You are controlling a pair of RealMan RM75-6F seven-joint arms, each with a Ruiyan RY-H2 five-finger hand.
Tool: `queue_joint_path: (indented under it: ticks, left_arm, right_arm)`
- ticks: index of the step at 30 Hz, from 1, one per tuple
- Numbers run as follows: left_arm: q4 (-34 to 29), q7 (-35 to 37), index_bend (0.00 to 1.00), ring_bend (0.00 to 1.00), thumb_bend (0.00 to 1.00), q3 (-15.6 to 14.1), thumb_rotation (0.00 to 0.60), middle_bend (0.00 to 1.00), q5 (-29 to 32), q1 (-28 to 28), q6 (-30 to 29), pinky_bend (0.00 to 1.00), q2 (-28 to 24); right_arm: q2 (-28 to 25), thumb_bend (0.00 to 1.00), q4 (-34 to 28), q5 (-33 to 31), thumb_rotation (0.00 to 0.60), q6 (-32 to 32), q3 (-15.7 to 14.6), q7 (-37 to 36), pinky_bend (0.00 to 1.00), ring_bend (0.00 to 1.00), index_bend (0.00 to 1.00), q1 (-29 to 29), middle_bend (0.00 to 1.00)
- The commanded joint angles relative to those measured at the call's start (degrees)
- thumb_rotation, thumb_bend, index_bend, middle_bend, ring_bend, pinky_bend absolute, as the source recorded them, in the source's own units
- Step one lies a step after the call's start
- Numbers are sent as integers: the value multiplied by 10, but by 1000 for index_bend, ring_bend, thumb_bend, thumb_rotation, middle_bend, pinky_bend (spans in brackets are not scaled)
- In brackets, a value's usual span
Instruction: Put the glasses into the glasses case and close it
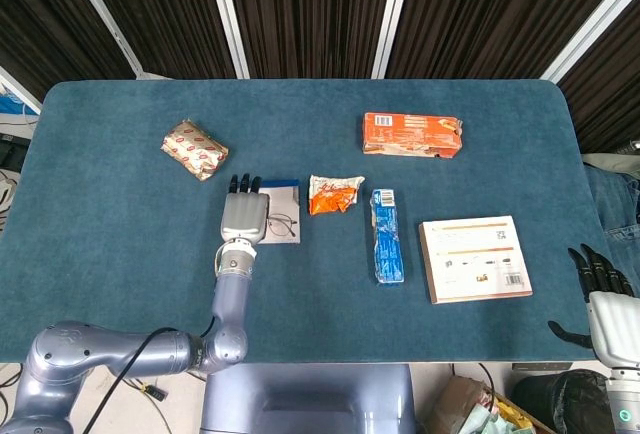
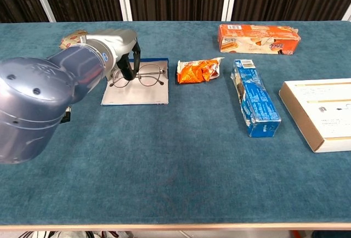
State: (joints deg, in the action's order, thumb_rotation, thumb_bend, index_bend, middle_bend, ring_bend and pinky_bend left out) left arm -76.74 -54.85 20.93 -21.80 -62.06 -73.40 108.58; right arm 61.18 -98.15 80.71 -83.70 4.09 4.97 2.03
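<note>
Covering the whole scene, a blue surface (image 2: 181, 161) is seen with all items on it. Left arm (image 2: 44, 101) is stretched out over it, and the left hand (image 2: 122, 46) is held above the open flat glasses case (image 2: 137, 92), fingers curled down and pinching the glasses (image 2: 141, 77), which are over the case's near half. White box (image 2: 321, 112), orange box (image 2: 259, 38), blue carton (image 2: 255, 98), foil packet (image 1: 195, 149) and orange wrapper (image 2: 198, 70) are spread around. Right hand (image 1: 605, 299) is parked off the surface edge, fingers apart, nothing held.
</note>
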Motion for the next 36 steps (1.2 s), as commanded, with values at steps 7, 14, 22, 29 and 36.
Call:
queue_joint_path:
  ticks: [7, 14, 22, 29, 36]
  left_arm:
    - [89, 10, 556, 6, 459, 25, 600, 127, -16, -13, 14, 25, 35]
    - [158, 20, 556, 6, 460, 50, 600, 127, -9, -22, 44, 25, 60]
    - [210, 29, 557, 6, 459, 70, 600, 129, -9, -30, 73, 25, 84]
    - [231, 32, 557, 6, 460, 79, 600, 129, -8, -34, 89, 25, 101]
    - [270, 45, 558, 6, 460, 82, 600, 129, -27, -37, 93, 25, 120]
  right_arm:
    - [0, 183, -1, -3, 600, 2, 0, 1, 161, 81, 0, 0, 0]
    - [-1, 184, -2, -5, 600, 3, 0, 3, 161, 82, 0, 0, 0]
    - [0, 185, -2, -7, 600, 5, 0, 4, 161, 82, 0, 1, 0]
    - [-1, 187, -3, -8, 600, 5, 1, 4, 161, 81, 0, 1, 0]
    - [-1, 188, -3, -9, 600, 5, 1, 3, 161, 81, 0, 1, 0]
